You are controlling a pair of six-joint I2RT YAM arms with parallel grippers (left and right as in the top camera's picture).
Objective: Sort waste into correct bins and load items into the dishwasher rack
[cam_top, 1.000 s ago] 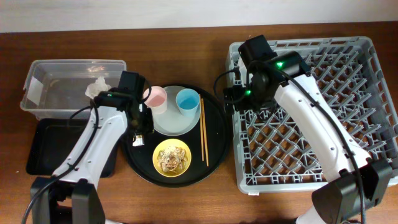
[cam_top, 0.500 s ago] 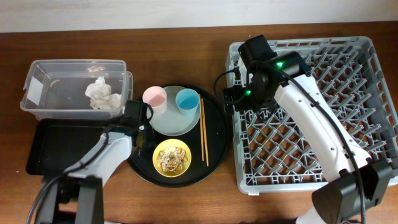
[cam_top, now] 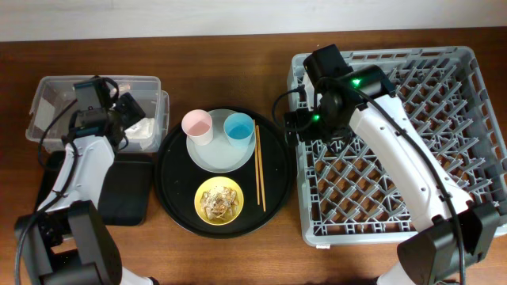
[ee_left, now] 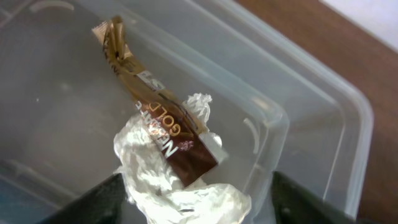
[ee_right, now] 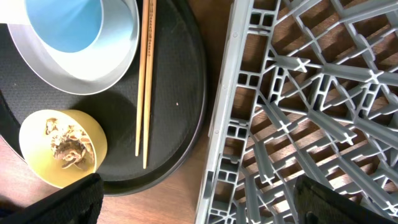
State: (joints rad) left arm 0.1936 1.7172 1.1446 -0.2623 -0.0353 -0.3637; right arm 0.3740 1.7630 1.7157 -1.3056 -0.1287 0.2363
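Left hand (ee_left: 199, 208) is wide open above the clear tub (ee_left: 56, 106) — the candy wrapper (ee_left: 165, 134) lies free on the tissue (ee_left: 149, 183). Pulling away low, a finger (ee_left: 93, 202) could hook the tub wall.

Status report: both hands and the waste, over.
Left hand open above clear tub. Candy wrapper lying on tissue inside. Right hand open, empty, at rack edge. Nothing blocking.

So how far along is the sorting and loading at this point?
Done: the tissue and a candy wrapper lie in the clear tub. In hand: the left gripper hangs open over that tub; the right gripper is open beside the rack. To do: food scraps in the yellow bowl, plus pink cup, blue cup, plate and chopsticks, all on the round black tray; rack empty.
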